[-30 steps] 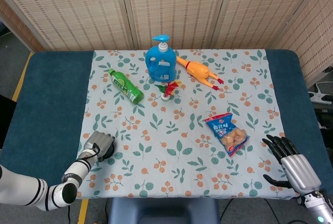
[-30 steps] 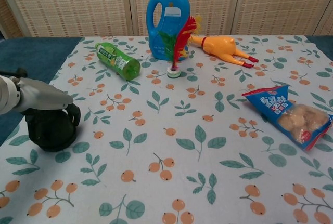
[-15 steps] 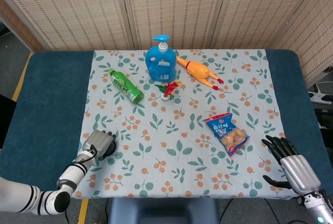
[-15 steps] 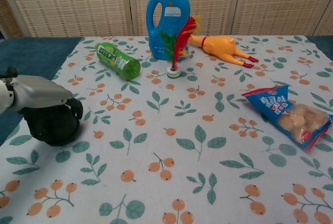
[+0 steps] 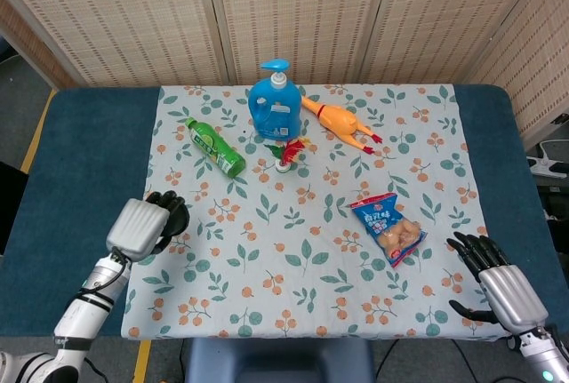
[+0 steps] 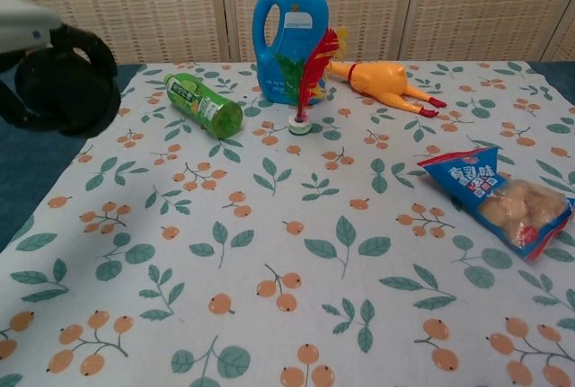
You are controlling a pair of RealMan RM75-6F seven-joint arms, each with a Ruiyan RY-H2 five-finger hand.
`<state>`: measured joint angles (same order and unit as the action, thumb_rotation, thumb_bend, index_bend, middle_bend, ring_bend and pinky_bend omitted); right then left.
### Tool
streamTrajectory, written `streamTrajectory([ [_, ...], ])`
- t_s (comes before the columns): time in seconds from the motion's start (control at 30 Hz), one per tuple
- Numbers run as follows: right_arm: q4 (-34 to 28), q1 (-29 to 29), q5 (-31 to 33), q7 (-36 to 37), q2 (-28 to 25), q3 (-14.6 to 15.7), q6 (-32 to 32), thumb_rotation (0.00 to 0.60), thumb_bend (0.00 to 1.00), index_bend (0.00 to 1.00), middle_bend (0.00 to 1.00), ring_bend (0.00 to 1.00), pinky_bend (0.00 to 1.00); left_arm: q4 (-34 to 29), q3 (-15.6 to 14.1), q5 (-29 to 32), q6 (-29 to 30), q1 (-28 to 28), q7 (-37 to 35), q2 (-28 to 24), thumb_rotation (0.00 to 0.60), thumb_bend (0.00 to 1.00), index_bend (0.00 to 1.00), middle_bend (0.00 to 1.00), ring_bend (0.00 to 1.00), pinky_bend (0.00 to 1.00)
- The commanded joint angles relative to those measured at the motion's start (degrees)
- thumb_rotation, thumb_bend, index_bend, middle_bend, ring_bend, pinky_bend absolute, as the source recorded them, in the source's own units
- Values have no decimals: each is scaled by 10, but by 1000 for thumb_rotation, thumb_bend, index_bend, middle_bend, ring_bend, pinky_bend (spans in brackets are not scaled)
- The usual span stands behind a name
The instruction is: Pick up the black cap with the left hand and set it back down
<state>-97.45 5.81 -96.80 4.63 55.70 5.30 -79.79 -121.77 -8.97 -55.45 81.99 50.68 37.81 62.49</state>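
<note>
Fingers (image 5: 165, 201) of the left hand (image 5: 140, 227) wrap the black cap (image 6: 63, 91), raised clear above the table (image 5: 80, 179); cap round, dark, matte.

So the worktop (image 5: 80, 161) is dark blue with a leaf-and-orange print cloth (image 5: 302, 250) laid over the middle. On the cloth: a blue pump bottle (image 5: 274, 109) standing at the back, a rubber chicken (image 5: 336, 122) lying just to its right, a green bottle (image 5: 215, 147) on its side, a little red-and-green feather shuttlecock (image 5: 286, 154) upright, and a snack bag (image 5: 388, 228) further front on the right.
</note>
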Motion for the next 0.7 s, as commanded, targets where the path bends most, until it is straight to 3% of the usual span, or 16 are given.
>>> streamTrajectory([
  [0.03,0,1,1,-1,1,0,2,525,120,0,0,0,0,-37,27,-41,11,-21,9,-24,600,696,718,790,681,860],
  [0.13,-1,5,-5,-4,4,2,9,525,120,0,0,0,0,17,19,11,-68,-15,18,30,600,697,720,793,685,863],
  [0.27,-4,7,-12,-3,3,8,14,525,120,0,0,0,0,141,0,99,-206,-5,22,124,600,696,719,791,684,854],
  [0.33,-4,5,-13,1,0,8,9,525,120,0,0,0,0,163,7,107,-221,0,22,130,600,696,718,788,678,842],
  [0.43,-1,2,-12,11,-4,7,-1,525,120,0,0,0,0,105,42,73,-167,2,23,76,600,696,721,790,677,846],
  [0.57,4,-1,-15,22,-9,6,-10,526,120,0,0,0,0,-50,99,9,-94,2,21,-48,600,695,727,800,684,855],
  [0.7,4,0,-15,24,-8,6,-9,526,120,0,0,0,0,-108,115,-7,-92,-1,21,-92,600,694,731,805,686,857],
])
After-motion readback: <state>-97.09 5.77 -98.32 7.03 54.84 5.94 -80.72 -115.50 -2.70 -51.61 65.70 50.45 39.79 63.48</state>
